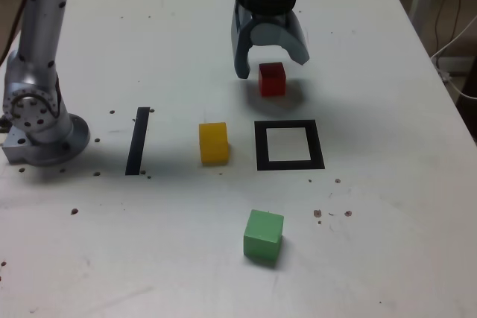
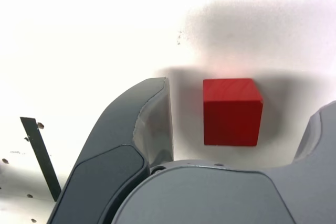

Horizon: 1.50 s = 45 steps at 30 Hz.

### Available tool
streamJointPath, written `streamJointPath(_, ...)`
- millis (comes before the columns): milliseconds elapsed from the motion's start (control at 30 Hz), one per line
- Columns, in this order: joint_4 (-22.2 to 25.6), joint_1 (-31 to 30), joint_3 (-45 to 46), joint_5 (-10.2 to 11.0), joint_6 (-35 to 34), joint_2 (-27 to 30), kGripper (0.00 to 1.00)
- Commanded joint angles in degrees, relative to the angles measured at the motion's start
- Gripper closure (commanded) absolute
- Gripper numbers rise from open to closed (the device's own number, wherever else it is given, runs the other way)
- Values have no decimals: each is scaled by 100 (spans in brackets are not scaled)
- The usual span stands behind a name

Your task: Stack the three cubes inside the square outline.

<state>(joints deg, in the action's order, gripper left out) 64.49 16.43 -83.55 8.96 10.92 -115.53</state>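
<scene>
Green cube nearest, alone on the tabletop. Next row: yellow cube just beside the square outline, which holds nothing; black strip to the exterior view's left. Farthest: red cube beyond the outline, gripper spread wide, straddling it, no contact visible. Likely lining up a first pick.

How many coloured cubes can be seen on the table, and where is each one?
3. The red cube sits under the open gripper, beyond the square outline. The yellow cube lies beside the outline, on the exterior view's left. The green cube is nearest the camera.
</scene>
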Motion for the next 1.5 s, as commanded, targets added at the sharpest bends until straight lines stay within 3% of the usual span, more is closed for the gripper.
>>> streamJointPath(0,-73,19,21,-3,6,-94,13)
streamJointPath(167,-206,27,65,-47,-11,-194,20)
streamJointPath(367,-419,30,129,-110,-78,-228,44)
streamJointPath(867,-944,36,409,-458,-83,-223,81)
streamJointPath(1167,-878,7,412,-353,-215,-48,88)
streamJointPath(1467,-148,-517,-33,-209,-539,239,88)
